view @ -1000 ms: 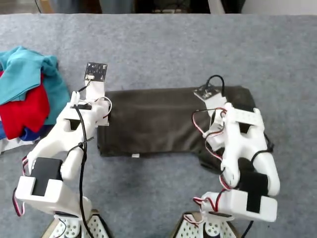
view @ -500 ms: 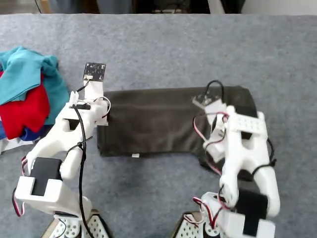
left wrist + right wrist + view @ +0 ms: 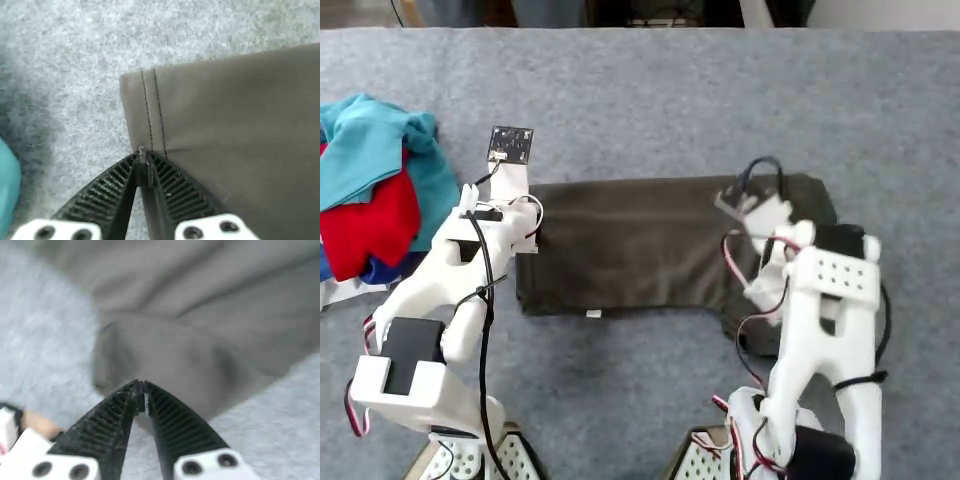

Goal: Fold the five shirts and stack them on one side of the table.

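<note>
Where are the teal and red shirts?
High view: the teal and red shirts lie at the table's left edge, left of the dark olive shirt.

Count | dark shirt (image 3: 640, 245) ×1 | heap at 9 o'clock: teal shirt (image 3: 370, 140) ×1, red shirt (image 3: 365, 225) ×1, blue shirt (image 3: 375, 271) ×1 | arms ×2: left arm (image 3: 440, 290), right arm (image 3: 825, 330)

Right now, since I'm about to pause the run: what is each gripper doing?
Left gripper: closed on the dark shirt hem.
Right gripper: closed, seemingly pinching a fold of the same shirt.
</note>
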Motion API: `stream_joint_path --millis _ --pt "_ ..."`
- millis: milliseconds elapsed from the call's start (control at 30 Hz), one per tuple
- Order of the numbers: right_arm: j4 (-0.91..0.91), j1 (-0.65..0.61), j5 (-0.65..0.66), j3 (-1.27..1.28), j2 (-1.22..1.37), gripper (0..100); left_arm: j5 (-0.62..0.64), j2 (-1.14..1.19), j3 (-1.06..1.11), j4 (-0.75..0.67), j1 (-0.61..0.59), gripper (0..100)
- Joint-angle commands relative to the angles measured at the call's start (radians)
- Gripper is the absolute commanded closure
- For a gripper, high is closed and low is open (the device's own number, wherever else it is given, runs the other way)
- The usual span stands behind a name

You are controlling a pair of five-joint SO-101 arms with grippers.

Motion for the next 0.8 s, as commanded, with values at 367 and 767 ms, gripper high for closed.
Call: stream_joint_path --millis 367,767 --pt "-0.130 0.120 -0.048 0.050 0.317 98.5 -0.011 -0.003 -0.030 -0.009 -0.013 97" --pt "-0.129 0.132 -0.014 0.101 0.317 98.5 -0.011 -0.006 -0.030 -0.009 -0.021 97"
